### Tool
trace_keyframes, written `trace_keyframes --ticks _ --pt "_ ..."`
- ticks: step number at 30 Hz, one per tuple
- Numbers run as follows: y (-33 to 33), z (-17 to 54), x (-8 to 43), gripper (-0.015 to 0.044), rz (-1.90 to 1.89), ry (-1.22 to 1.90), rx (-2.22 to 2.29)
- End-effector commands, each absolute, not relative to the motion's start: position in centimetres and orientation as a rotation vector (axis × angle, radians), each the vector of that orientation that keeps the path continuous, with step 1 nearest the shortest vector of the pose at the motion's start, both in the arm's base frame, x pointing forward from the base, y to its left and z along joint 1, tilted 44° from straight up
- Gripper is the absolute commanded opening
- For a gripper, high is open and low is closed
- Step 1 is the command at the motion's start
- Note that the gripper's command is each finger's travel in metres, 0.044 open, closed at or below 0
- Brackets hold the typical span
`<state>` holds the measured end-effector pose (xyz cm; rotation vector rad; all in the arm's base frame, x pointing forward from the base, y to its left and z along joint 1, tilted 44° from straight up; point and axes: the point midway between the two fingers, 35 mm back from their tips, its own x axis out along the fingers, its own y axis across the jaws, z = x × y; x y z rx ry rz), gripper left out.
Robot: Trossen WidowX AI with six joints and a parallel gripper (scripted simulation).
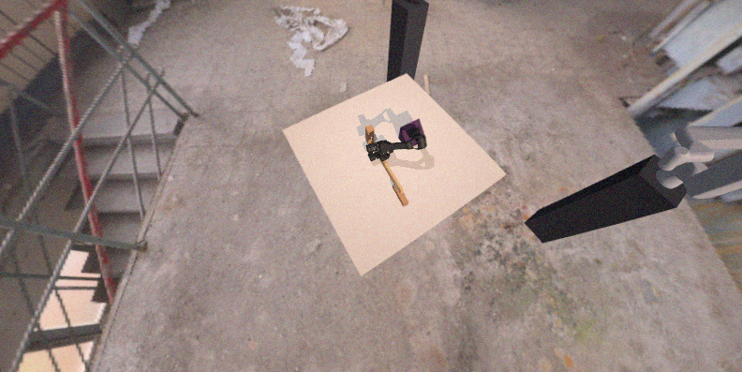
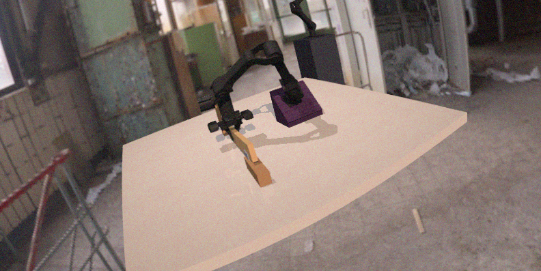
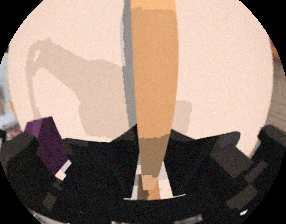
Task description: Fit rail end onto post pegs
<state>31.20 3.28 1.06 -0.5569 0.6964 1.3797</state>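
Observation:
The long wooden rail (image 1: 393,177) (image 2: 244,143) (image 3: 155,70) runs from my gripper to the low footboard block (image 1: 404,200) (image 2: 259,173), where its far end sits at the bracket. My gripper (image 1: 375,152) (image 2: 229,127) (image 3: 148,125) is shut on the rail close to its near end, with a finger on each side. The wooden post (image 1: 369,131) (image 2: 217,111) stands just beyond the gripper and is partly hidden by it in the exterior view. The pegs, the holes and any gap at the post cannot be made out. Whether the near end is off the table cannot be told.
The arm's purple wedge-shaped base (image 1: 411,129) (image 2: 295,112) (image 3: 53,145) stands on the pale table (image 1: 358,234) (image 2: 170,212) to one side of the rail. The arm reaches across from it. Dark pedestals with other arms stand beyond the table.

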Motion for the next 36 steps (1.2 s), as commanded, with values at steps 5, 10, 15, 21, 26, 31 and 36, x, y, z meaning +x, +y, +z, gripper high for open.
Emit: trace_keyframes --ticks 5,10,15,21,26,31,36 --pt "2.8 1.5 31.3 0.0 1.375 0.689 -0.558" --pt "2.6 1.7 31.4 0.0 1.375 0.689 -0.558" --pt "2.4 1.8 31.5 0.0 1.375 0.689 -0.558" --pt "2.2 2.0 31.5 0.0 1.375 0.69 -0.558" --pt "2.0 2.2 31.5 0.0 1.375 0.69 -0.558" --pt "1.9 2.4 31.6 0.0 1.375 0.69 -0.558" --pt "1.7 2.6 31.6 0.0 1.375 0.69 -0.558"
